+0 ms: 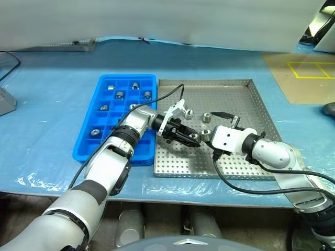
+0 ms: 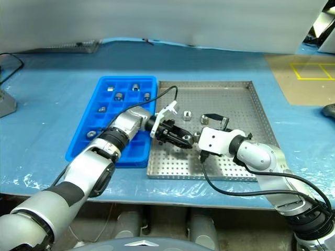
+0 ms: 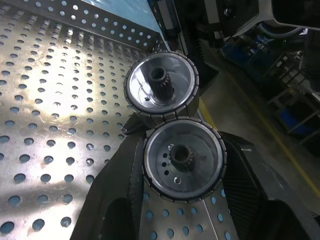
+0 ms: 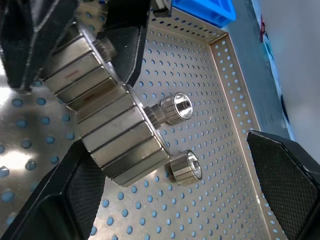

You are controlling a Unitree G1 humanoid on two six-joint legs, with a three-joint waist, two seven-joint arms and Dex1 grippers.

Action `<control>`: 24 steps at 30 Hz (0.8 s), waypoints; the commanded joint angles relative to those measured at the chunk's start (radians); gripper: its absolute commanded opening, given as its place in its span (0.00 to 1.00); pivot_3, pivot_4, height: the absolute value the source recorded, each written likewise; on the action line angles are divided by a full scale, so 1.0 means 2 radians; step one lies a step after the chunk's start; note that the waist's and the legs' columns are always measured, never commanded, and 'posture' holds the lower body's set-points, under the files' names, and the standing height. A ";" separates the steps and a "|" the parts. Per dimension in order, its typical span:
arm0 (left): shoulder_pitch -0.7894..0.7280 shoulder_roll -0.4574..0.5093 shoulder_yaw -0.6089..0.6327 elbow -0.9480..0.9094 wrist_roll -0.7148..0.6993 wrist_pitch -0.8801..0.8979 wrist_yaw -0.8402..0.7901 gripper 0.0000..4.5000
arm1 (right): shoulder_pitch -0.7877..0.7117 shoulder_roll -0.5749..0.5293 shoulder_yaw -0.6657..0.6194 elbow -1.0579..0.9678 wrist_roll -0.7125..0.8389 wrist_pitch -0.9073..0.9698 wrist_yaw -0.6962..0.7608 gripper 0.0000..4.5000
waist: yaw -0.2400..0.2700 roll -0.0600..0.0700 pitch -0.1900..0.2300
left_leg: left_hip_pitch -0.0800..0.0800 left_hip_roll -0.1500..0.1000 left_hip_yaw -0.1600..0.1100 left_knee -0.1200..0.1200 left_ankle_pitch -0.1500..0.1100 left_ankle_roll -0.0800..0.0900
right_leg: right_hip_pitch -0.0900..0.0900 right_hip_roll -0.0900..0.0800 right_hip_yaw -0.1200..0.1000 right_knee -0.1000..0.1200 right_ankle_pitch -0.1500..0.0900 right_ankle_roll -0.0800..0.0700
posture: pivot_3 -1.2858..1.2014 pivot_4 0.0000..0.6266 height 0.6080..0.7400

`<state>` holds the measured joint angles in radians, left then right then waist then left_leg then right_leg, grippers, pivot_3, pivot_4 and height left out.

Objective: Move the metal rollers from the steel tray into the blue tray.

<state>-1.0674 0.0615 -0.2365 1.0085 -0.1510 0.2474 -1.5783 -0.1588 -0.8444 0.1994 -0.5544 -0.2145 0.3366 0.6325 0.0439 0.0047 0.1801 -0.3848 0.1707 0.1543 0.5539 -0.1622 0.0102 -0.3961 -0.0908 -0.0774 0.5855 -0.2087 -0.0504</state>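
Far strip of steel tray (image 1: 246,89) bare, free passage there for me. Near middle crowded: my left gripper (image 1: 191,138), clamped on roller (image 3: 182,160), and my right gripper (image 1: 208,141), jaws wide, meet there, second roller (image 3: 161,85) touching first. Two loose rollers (image 1: 207,117) just beyond. Blue tray (image 1: 86,149) to left, several far cells occupied, my left arm lying over its near corner.

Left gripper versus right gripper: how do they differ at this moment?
The left gripper is shut on a metal roller; the right gripper is open and holds nothing. A second roller touches the held one. Both grippers hover over the steel tray.
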 commanded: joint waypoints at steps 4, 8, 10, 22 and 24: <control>-0.025 -0.010 0.021 0.013 -0.002 -0.013 0.012 0.41 | -0.013 0.007 -0.015 -0.027 0.001 -0.003 0.021 0.73 | 0.000 0.000 0.000 | 0.000 0.000 0.000 0.000 0.000 0.000 | 0.000 0.000 0.000 0.000 0.000 0.000 | 0.45 0.24 1.00; -0.027 -0.013 0.028 0.019 0.000 -0.015 0.020 0.41 | -0.013 0.011 -0.018 -0.025 0.002 0.000 0.028 0.42 | 0.000 0.000 0.000 | 0.000 0.000 0.000 0.000 0.000 0.000 | 0.000 0.000 0.000 0.000 0.000 0.000 | 0.45 0.24 1.00; -0.027 -0.014 0.029 0.020 0.002 -0.017 0.023 0.41 | -0.014 0.012 -0.019 -0.024 0.000 0.001 0.031 0.29 | 0.000 0.000 0.000 | 0.000 0.000 0.000 0.001 0.000 0.000 | 0.000 0.000 0.000 0.000 0.000 0.000 | 0.45 0.24 1.00; -0.032 -0.022 0.041 0.003 -0.004 -0.021 0.030 0.41 | -0.005 0.026 -0.030 -0.023 0.001 0.017 0.031 0.27 | 0.000 0.000 0.000 | 0.000 0.000 0.000 0.002 0.000 0.000 | 0.000 0.000 0.000 0.001 0.000 0.000 | 0.45 0.24 1.00; -0.033 -0.028 0.042 -0.001 -0.003 -0.027 0.038 0.41 | -0.002 0.035 -0.040 -0.024 0.009 0.026 0.029 0.27 | 0.000 0.000 0.000 | 0.000 0.000 0.000 0.002 0.000 0.000 | 0.000 0.000 0.000 0.001 0.000 0.000 | 0.45 0.24 1.00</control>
<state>-1.0998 0.0277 -0.1652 1.0462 -0.1454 0.2163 -1.5186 -0.1554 -0.7896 0.1641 -0.5593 -0.2282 0.3831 0.7037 0.0440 0.0047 0.1801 -0.3855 0.1711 0.1541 0.5574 -0.1628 0.0113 -0.3961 -0.0909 -0.0774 0.5874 -0.2087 -0.0504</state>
